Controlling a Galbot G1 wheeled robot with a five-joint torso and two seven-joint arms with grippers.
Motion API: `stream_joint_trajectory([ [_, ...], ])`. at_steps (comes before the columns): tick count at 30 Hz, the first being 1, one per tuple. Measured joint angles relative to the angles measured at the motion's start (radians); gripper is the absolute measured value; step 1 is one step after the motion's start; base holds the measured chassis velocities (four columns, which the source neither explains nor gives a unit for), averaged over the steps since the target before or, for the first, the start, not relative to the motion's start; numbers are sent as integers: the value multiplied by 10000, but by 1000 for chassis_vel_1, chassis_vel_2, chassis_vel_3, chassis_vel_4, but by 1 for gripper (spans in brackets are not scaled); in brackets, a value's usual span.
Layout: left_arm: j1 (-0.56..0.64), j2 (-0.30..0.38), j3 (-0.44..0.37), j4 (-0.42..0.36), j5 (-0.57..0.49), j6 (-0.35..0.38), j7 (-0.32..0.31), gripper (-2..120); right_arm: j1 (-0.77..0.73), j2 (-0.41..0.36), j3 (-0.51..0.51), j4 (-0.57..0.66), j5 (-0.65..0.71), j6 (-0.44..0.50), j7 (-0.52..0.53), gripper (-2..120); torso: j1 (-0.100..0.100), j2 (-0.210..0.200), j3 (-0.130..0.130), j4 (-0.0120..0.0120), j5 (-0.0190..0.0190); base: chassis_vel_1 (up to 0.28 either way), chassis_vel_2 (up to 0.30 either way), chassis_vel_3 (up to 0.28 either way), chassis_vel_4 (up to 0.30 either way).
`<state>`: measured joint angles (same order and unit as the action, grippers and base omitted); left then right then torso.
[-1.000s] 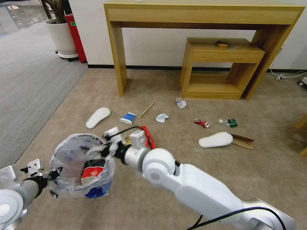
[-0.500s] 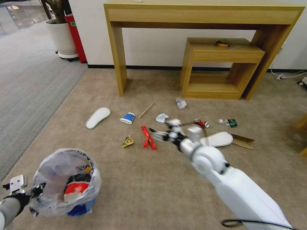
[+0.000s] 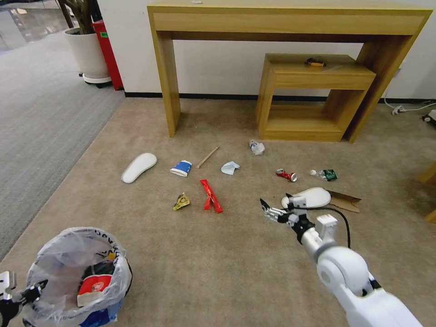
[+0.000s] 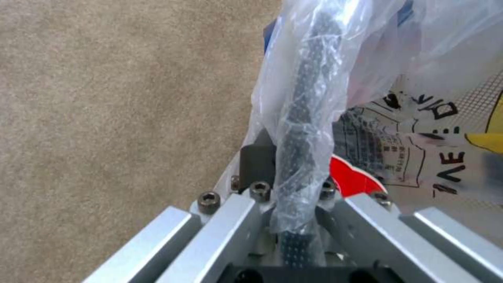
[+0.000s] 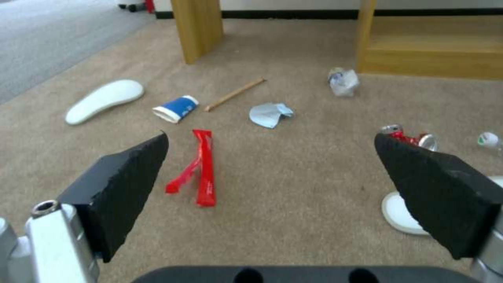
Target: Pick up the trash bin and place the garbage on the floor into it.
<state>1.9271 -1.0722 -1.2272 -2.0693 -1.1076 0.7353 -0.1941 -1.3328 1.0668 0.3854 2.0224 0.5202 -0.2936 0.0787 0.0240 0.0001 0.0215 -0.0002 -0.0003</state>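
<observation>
The trash bin (image 3: 75, 277), black with a crinkly clear bag, hangs at the lower left of the head view with a red cup and something blue inside. My left gripper (image 3: 27, 293) is shut on its rim; the left wrist view shows the bag-wrapped rim (image 4: 304, 129) clamped in the left gripper (image 4: 293, 196). My right gripper (image 3: 271, 210) is open well above the floor (image 3: 236, 254), beside a white insole (image 3: 309, 198). Between its spread fingers (image 5: 136, 173) lie a red wrapper (image 5: 204, 173), a blue cup (image 5: 177, 108), a mask (image 5: 270, 114) and a crushed can (image 5: 411, 138).
More litter lies on the carpet: a second insole (image 3: 138, 167), a stick (image 3: 207, 156), a yellow wrapper (image 3: 181, 201), a bottle (image 3: 324, 174), cardboard (image 3: 345, 201), crumpled plastic (image 3: 257, 146). Wooden tables (image 3: 290, 27) stand at the wall. Grey ribbed carpet (image 3: 36, 127) lies left.
My right arm has swung from above the bin to the right and down, ending beside the right insole. The bin, held in my left gripper, has moved lower and further left.
</observation>
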Motion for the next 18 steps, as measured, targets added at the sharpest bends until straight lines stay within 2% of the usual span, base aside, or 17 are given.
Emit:
stream_joint_trajectory([
  [12,62,-24,-17,-300,4,0,96,0,-53,341,100,200,-8,85,134,100,0,0,0,2,0,-7,6,3,-7],
  [18,52,-72,7,-405,28,0,119,0,-51,287,82,210,9,57,172,100,1,0,3,0,1,-129,131,145,-128],
])
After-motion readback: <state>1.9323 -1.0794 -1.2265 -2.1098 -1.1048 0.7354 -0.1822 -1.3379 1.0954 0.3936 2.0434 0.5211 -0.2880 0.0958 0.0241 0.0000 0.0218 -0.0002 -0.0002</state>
